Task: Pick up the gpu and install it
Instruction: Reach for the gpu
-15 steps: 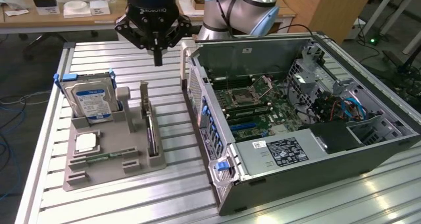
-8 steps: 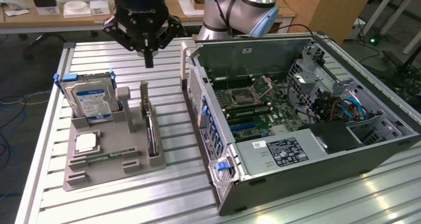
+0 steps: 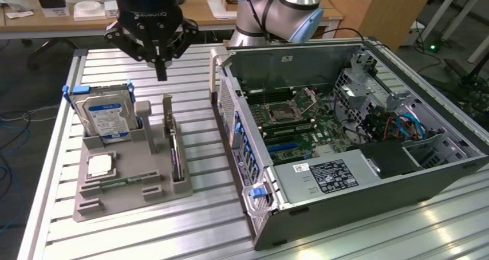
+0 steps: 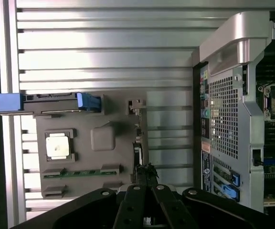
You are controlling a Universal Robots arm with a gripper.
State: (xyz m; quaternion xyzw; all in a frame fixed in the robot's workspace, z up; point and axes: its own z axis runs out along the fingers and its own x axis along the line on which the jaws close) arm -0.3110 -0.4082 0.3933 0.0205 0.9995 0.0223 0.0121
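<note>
The gpu [image 3: 176,151] stands on its long edge in a slot at the side of the grey holder [image 3: 130,200] nearest the computer case, a thin dark card with its metal bracket end toward the back. From the wrist it is a narrow strip [image 4: 138,143] seen edge-on. My gripper [image 3: 160,72] hangs above the back end of the holder, clear of the card, with its fingers shut together on nothing. In the wrist view the closed fingertips [image 4: 147,172] sit over the card's line.
The holder also carries an upright hard drive with a blue label [image 3: 107,115], a square processor [image 3: 100,165] and a green memory stick [image 3: 122,182]. The open computer case [image 3: 252,174] lies on the exterior view's right, its motherboard [image 3: 302,125] exposed. The slatted metal table [image 3: 198,237] supports everything.
</note>
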